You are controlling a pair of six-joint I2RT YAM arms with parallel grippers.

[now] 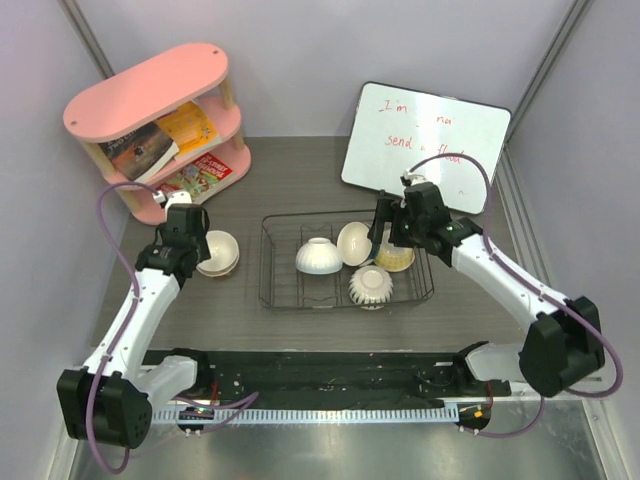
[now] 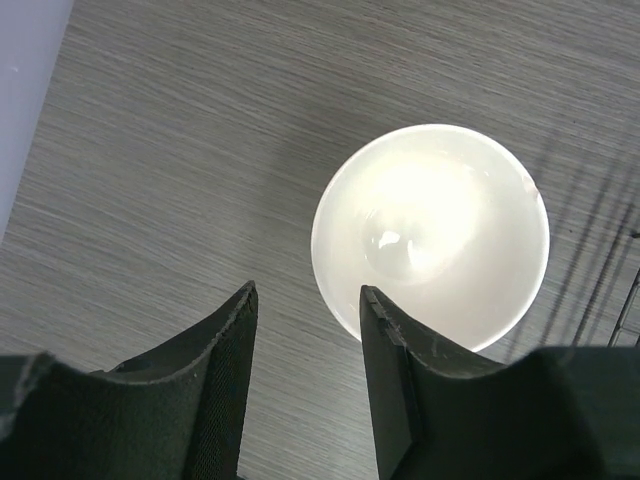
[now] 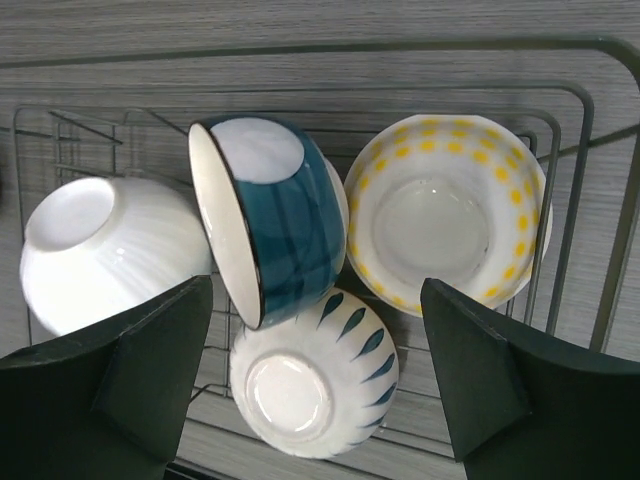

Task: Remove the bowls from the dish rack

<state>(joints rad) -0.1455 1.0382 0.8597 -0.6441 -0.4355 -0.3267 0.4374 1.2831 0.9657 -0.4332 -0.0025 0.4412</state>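
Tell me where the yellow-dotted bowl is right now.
In the top view, the yellow-dotted bowl sits at the right end of the dish rack, just right of the blue bowl standing on edge.

Place: robotics lab test cell, dressed with household props.
Enclosure: plain pale wall panels on 3 sides, metal corner posts.
Rig: left arm and right arm bolted to a black base rail.
Props: handwritten whiteboard, pink shelf, dish rack.

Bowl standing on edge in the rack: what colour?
The bowl is dark teal outside; right wrist view.
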